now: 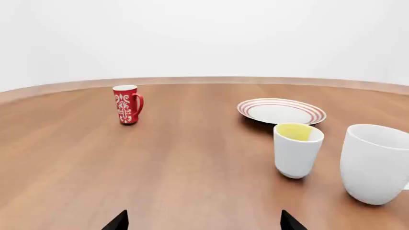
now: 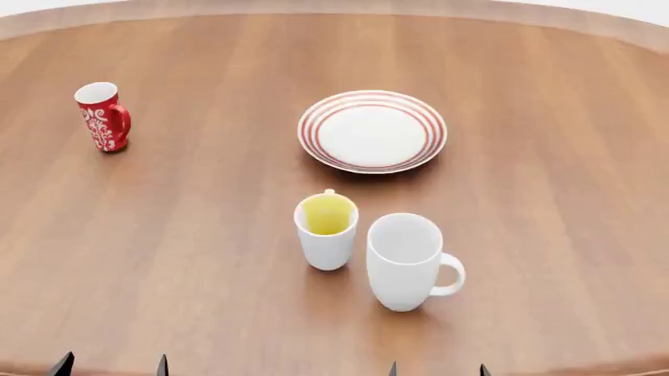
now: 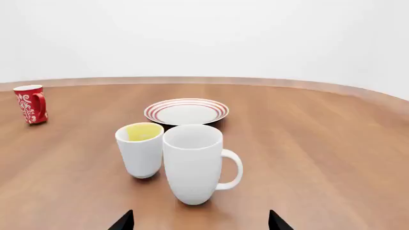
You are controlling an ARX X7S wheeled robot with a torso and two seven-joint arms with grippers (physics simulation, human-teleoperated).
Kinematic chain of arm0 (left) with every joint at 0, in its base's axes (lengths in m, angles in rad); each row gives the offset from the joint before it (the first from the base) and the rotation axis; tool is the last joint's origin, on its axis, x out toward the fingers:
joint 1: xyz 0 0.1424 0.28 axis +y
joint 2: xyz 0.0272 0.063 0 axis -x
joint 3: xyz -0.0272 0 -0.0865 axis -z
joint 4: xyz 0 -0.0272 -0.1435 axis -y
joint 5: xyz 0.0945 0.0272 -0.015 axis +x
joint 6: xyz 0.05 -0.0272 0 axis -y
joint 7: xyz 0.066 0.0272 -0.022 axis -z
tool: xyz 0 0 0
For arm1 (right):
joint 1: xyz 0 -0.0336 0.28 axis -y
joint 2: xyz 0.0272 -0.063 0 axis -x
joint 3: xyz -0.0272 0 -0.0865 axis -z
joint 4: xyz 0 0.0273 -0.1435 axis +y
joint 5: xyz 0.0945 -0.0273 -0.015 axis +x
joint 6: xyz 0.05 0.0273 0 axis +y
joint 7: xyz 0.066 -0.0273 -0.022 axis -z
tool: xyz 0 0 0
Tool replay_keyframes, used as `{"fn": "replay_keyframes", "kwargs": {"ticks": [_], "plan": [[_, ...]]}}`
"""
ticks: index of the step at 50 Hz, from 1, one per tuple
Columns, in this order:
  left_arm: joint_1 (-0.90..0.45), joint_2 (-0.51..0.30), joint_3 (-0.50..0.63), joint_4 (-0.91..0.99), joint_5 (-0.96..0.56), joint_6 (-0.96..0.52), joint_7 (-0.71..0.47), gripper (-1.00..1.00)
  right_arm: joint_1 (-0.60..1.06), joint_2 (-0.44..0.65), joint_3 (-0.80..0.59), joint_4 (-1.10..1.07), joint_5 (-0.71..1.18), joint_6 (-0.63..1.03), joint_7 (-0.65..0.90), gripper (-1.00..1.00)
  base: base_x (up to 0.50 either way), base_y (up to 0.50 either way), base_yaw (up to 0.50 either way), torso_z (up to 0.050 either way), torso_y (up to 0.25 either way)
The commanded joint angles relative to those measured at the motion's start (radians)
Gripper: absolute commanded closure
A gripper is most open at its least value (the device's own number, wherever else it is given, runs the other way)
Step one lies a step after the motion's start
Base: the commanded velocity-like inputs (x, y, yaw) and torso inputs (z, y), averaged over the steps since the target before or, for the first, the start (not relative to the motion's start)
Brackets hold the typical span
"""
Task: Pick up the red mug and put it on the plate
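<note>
- A round wooden table (image 2: 209, 258) fills the head view, with a plain white wall behind it in both wrist views.
- The left claw (image 1: 203, 221) shows only as two dark fingertips at the edge of its wrist view; they stand wide apart with bare wood between them, gripping nothing.
- The right claw (image 3: 199, 221) looks the same: two dark tips spread apart, nothing held.
- In the head view both pairs of tips peek in at 6 o'clock, at the table's near edge.
- Nearest the claws stands a plain white mug (image 2: 408, 262), upright, its handle pointing to 3 o'clock.
- Just beside it, toward 10 o'clock, stands a white mug with a yellow inside (image 2: 326, 233); the two are close but apart.
- Beyond these, toward 12 o'clock, the plate (image 2: 372, 131) with red rings lies flat, nothing on it.
- The red mug (image 2: 103, 117) stands upright well apart from the rest, toward 10 o'clock of the table, handle pointing to 3 o'clock, far from both claws.
</note>
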Motion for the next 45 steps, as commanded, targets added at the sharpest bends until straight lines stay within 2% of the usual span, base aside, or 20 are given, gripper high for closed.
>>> {"fn": "replay_keyframes", "kwargs": {"ticks": [1,15,23,37,41,45], "plan": [[-0.001,-0.016,0.017,-0.004,-0.016,0.001,-0.018,-1.0,-0.002,0.016,-0.021,-0.001,0.015,-0.005,0.018,-1.0,0.0,0.0,0.0,0.0,0.0],[-0.003,-0.052,0.06,-0.011,-0.052,0.008,-0.063,-1.0,-0.003,0.053,-0.064,-0.003,0.061,0.002,0.055,-1.0,0.0,-0.01,0.0,0.0,0.0],[-0.007,-0.064,0.074,-0.022,-0.063,0.014,-0.078,-1.0,0.001,0.064,-0.076,0.003,0.075,0.007,0.073,-1.0,0.0,-0.49,0.0,0.0,0.0],[-0.007,-0.081,0.096,-0.02,-0.078,0.011,-0.099,-1.0,0.001,0.08,-0.095,0.009,0.085,-0.004,0.101,-1.0,0.0,-0.01,0.0,0.0,0.0],[-0.011,-0.091,0.101,0.049,-0.086,-0.057,-0.107,-1.0,0.018,0.087,-0.092,-0.042,0.09,0.073,0.121,-1.0,0.0,0.0,0.0,0.0,0.0],[-0.034,-0.115,0.097,0.212,-0.109,-0.215,-0.116,-1.0,0.047,0.111,-0.087,-0.216,0.125,0.264,0.129,-1.0,0.0,0.0,0.0,0.0,0.0]]}}
